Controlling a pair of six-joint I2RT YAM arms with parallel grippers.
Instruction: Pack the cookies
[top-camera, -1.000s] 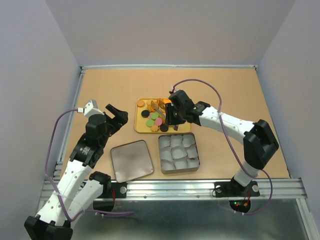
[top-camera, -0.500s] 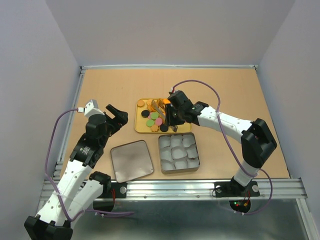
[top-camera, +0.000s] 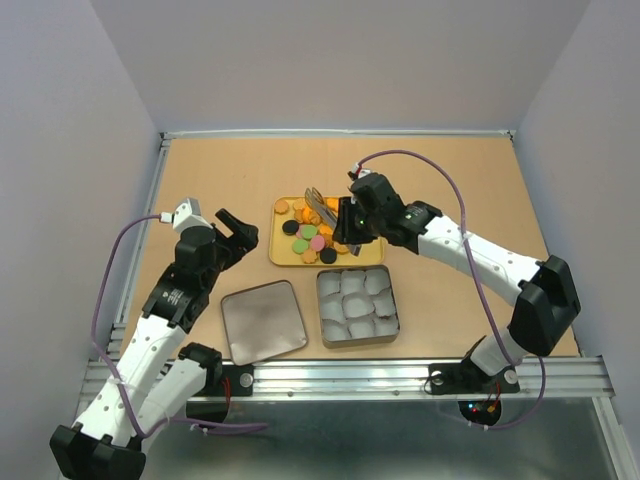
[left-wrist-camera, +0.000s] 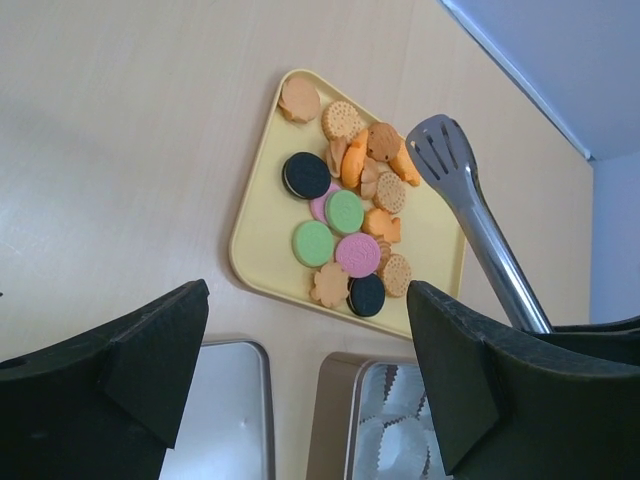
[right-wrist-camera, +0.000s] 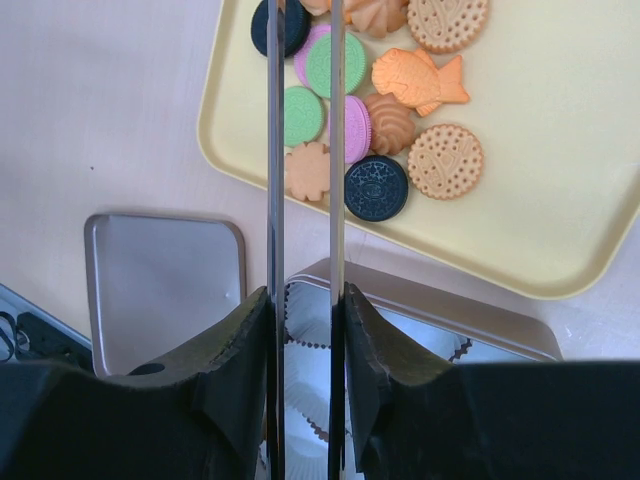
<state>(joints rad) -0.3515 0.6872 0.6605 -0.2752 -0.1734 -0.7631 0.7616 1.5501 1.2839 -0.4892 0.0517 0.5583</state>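
The cookies (top-camera: 308, 234) lie on a yellow tray (top-camera: 281, 256): tan, pink, green and black discs plus orange shapes. My right gripper (top-camera: 352, 226) is shut on metal tongs (top-camera: 322, 208), whose tips are over the tray's far side. In the right wrist view the tong arms (right-wrist-camera: 272, 150) run between the gripper (right-wrist-camera: 303, 300) and over the cookies (right-wrist-camera: 445, 160); their tips are out of frame. My left gripper (top-camera: 238, 232) is open and empty, left of the tray. In its wrist view (left-wrist-camera: 308, 295) I see the cookies (left-wrist-camera: 345, 212) and the slotted tong tip (left-wrist-camera: 440, 150).
A gold tin (top-camera: 322, 310) lined with white paper cups sits in front of the tray, also in the right wrist view (right-wrist-camera: 480, 310). Its lid (top-camera: 262, 320) lies to the tin's left. Walls enclose the table at back and sides.
My right gripper has risen a little with the tongs, so the tong tips sit higher over the tray. The left arm shifted slightly.
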